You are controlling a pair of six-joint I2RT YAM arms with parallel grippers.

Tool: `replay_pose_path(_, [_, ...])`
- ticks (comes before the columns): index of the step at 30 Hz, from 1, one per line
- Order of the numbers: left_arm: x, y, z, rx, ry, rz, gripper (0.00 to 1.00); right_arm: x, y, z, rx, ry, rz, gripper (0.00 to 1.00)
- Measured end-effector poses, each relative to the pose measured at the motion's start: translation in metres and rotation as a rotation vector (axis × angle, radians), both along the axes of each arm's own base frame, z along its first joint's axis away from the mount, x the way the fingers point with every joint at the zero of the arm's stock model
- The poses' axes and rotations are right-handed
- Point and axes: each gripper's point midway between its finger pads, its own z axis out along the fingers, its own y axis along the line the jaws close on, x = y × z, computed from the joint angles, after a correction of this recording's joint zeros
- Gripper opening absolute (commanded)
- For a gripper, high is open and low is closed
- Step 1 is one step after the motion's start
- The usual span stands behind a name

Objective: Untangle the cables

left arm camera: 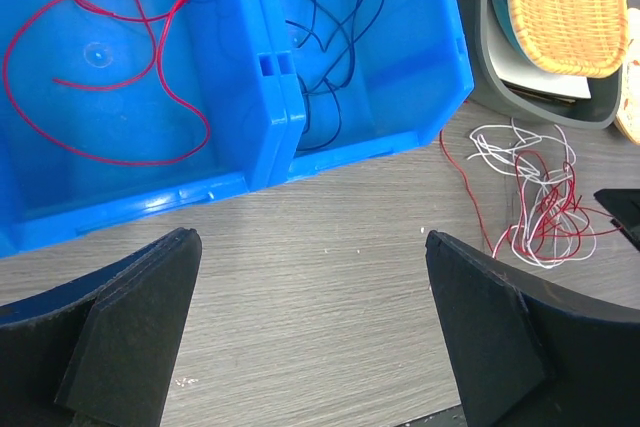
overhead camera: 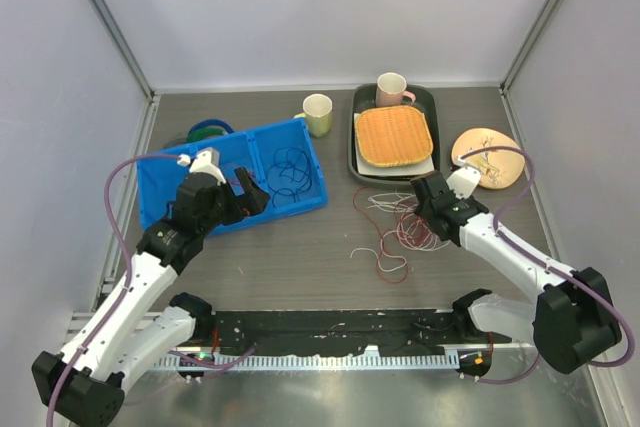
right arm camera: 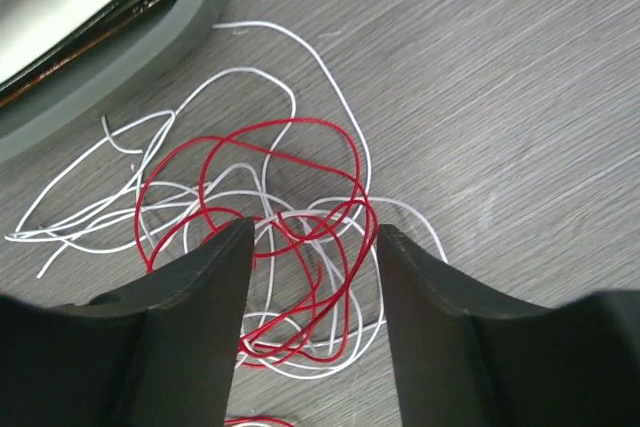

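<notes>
Right gripper poised over the tangle, left idle by the bin.

Top view: the red-and-white tangle lay on the table in front of the tray, with the right gripper at its far edge and the left gripper over the bin. Left wrist: its jaws gaped, holding nothing; 1 red cable and 1 blue cable lay in separate compartments. Right wrist: jaws apart, straddling the knot, nothing pinched. I judged it best to pinch 1 outer red loop alone and lift slowly.
</notes>
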Motion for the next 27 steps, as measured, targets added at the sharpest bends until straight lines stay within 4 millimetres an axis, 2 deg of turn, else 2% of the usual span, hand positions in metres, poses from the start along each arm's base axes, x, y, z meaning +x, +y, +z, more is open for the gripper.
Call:
replay_pose_path(2, [-0.001, 0.002, 0.002, 0.001, -0.008, 0.006, 1.0, -0.001, 0.003, -0.006, 0.005, 0.023, 0.016, 0.17])
replay_pose_path(3, [-0.001, 0.002, 0.003, 0.0, -0.012, 0.008, 1.0, -0.001, 0.005, -0.007, 0.014, 0.026, 0.021, 0.02])
replay_pose_path(8, [-0.002, 0.004, 0.006, -0.005, -0.028, 0.012, 1.0, 0.003, 0.017, -0.003, 0.067, -0.024, 0.095, 0.01])
replay_pose_path(10, [-0.003, 0.001, 0.005, -0.013, -0.025, -0.003, 1.0, 0.004, 0.024, 0.008, 0.098, -0.08, 0.164, 0.01])
replay_pose_path(12, [-0.004, -0.008, 0.004, -0.038, -0.021, -0.045, 1.0, 0.007, 0.038, 0.029, 0.145, -0.156, 0.255, 0.01])
replay_pose_path(14, [-0.007, -0.02, 0.001, -0.071, -0.011, -0.106, 1.0, 0.012, 0.066, 0.059, 0.231, -0.261, 0.419, 0.01])
replay_pose_path(16, [-0.01, -0.033, -0.003, -0.105, 0.001, -0.171, 1.0, 0.01, 0.093, 0.081, 0.312, -0.332, 0.569, 0.01])
replay_pose_path(17, [-0.012, -0.04, -0.005, -0.125, 0.008, -0.207, 1.0, 0.007, 0.114, 0.095, 0.378, -0.383, 0.681, 0.01])
replay_pose_path(19, [-0.017, -0.055, -0.007, -0.163, 0.015, -0.285, 1.0, -0.005, 0.151, 0.115, 0.494, -0.466, 0.891, 0.01])
replay_pose_path(21, [-0.023, -0.072, -0.006, -0.198, 0.01, -0.369, 1.0, -0.025, 0.177, 0.122, 0.588, -0.497, 1.066, 0.01])
replay_pose_path(24, [-0.038, -0.101, -0.003, -0.231, -0.024, -0.52, 1.0, -0.048, 0.195, 0.123, 0.668, -0.497, 1.216, 0.01])
replay_pose_path(27, [-0.056, -0.134, -0.002, -0.228, -0.059, -0.668, 1.0, -0.054, 0.2, 0.132, 0.701, -0.522, 1.255, 0.01])
